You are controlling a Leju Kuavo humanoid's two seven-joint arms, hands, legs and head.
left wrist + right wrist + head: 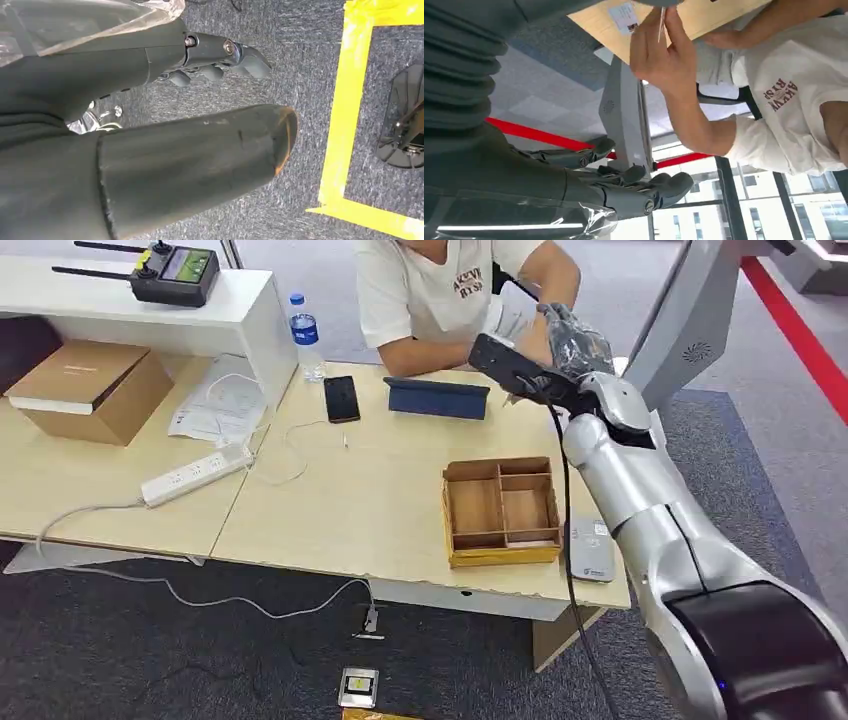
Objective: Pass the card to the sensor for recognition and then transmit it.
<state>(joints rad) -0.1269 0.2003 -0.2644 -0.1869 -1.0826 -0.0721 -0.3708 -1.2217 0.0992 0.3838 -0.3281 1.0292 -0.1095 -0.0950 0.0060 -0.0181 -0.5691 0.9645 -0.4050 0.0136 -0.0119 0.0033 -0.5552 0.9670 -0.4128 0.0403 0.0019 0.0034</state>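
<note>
A pale wooden table (330,500) stands on grey carpet, and a person (440,290) in a white T-shirt sits at its far side. My right hand (570,345) is raised over the far right corner, fingers apart and holding nothing. Just beyond my fingers (644,187), the person's hand (659,55) pinches the card (661,22) — thin, white, seen edge-on. A wooden tray (500,512) with compartments sits near the front edge, the grey sensor (590,550) just beside it. My left hand (215,60) hangs over the carpet, fingers loosely curled — empty.
</note>
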